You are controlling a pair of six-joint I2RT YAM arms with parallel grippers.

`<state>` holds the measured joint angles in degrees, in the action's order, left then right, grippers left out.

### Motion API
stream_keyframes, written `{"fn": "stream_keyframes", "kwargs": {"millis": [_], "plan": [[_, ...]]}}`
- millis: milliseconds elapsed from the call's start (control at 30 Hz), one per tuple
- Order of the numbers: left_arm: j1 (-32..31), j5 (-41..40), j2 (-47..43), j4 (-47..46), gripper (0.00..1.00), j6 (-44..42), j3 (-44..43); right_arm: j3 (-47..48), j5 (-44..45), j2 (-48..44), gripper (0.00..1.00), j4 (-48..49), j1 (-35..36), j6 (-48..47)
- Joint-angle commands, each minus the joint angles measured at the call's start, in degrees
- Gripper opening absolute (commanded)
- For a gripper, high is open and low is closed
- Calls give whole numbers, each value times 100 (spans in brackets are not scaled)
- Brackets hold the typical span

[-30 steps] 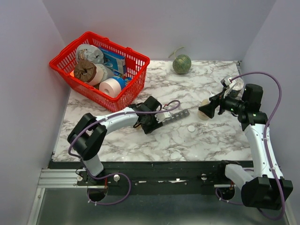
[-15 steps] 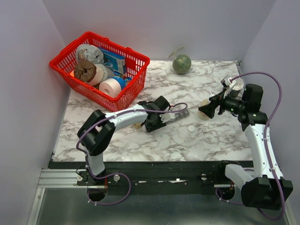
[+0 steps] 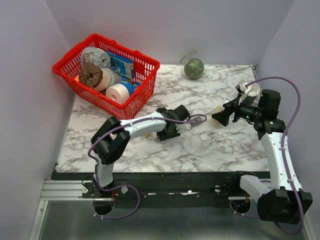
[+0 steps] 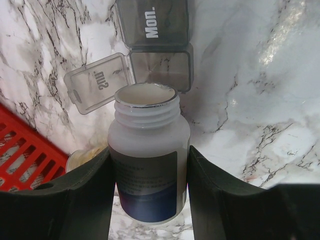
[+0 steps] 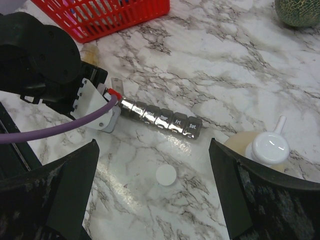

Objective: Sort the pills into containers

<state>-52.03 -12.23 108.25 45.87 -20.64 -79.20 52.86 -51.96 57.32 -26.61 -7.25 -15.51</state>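
Note:
My left gripper (image 4: 149, 150) is shut on an uncapped white bottle (image 4: 148, 165) with a blue label, held by its sides. The bottle's mouth sits just short of the open end compartment (image 4: 161, 70) of the containers, a dark-grey strip (image 5: 160, 120). That compartment's clear lid (image 4: 97, 82) is flipped out to the left, and the "Mon" cell (image 4: 152, 22) beyond it is closed. No pills show in the bottle mouth or the open cell. To the right, my right gripper (image 5: 154, 145) hangs open above the table, over a loose white cap (image 5: 166, 175).
A red wire basket (image 3: 107, 75) full of goods stands at the back left. The beige nozzle bottle (image 5: 267, 147) is just right of the strip's "Sat" end. A green ball (image 3: 194, 68) lies at the back. A small tan object (image 4: 82, 157) lies near the basket.
The left arm has held the bottle roughly in place, at the near end of the strip. The right arm has not moved.

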Motion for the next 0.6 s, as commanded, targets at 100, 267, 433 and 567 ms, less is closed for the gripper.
{"fn": "stream_keyframes", "kwargs": {"millis": [100,267,433,567], "plan": [[-263,-842,320,555,0,-194,-412,146,-218,-72,100,-81,-49,-14],[-360,-1036,460,713,0,-247,-649,137,-218,-89,100,-90,-49,-14],[-404,-1176,531,774,0,-265,-667,154,-217,-89,100,-99,-49,-14],[-448,-1238,566,783,0,-291,-658,154,-226,-81,100,-99,-49,-14]]}}
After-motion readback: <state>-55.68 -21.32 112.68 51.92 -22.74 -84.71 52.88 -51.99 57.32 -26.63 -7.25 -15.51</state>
